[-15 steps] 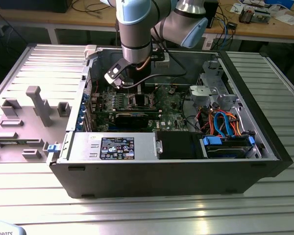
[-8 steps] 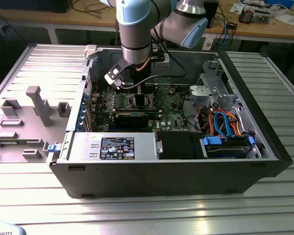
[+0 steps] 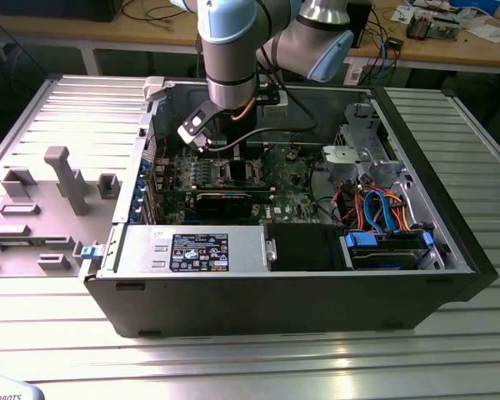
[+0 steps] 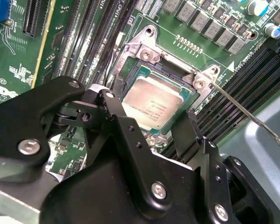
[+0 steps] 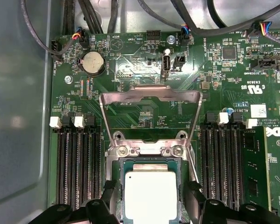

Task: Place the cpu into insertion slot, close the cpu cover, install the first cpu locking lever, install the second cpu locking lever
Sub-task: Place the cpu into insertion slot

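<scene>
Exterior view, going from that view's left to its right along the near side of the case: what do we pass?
Grey fixture plate → power supply → black cover → blue drive caddy.

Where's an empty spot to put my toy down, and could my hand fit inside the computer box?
The bare slatted table in front of the computer case is free, and so is the strip at the exterior view's right of it. Inside it's crowded: the gripper is at the cpu between memory slots, with cables nearby.
</scene>
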Robot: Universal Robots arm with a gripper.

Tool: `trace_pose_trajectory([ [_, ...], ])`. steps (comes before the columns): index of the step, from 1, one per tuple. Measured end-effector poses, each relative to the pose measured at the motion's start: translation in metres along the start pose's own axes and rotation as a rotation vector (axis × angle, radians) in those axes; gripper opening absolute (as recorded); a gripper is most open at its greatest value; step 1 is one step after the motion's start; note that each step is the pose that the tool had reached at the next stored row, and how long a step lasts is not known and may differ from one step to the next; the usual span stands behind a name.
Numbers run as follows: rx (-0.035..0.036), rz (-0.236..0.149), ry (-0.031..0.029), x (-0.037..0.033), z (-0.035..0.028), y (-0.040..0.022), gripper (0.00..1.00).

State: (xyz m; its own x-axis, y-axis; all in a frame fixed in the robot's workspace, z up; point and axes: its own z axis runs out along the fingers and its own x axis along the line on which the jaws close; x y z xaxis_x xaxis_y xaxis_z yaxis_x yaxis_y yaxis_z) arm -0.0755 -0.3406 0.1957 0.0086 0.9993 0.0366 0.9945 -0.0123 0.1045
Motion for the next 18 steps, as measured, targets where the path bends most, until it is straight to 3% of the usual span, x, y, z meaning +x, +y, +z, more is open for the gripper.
trace_pose_trajectory([
  [5, 0.0000, 0.000, 0.0010, 0.0030, 0.0001, 0.0000, 0.68],
  [18, -0.0001, 0.001, 0.0046, 0.0032, 0.0010, -0.0001, 0.68],
])
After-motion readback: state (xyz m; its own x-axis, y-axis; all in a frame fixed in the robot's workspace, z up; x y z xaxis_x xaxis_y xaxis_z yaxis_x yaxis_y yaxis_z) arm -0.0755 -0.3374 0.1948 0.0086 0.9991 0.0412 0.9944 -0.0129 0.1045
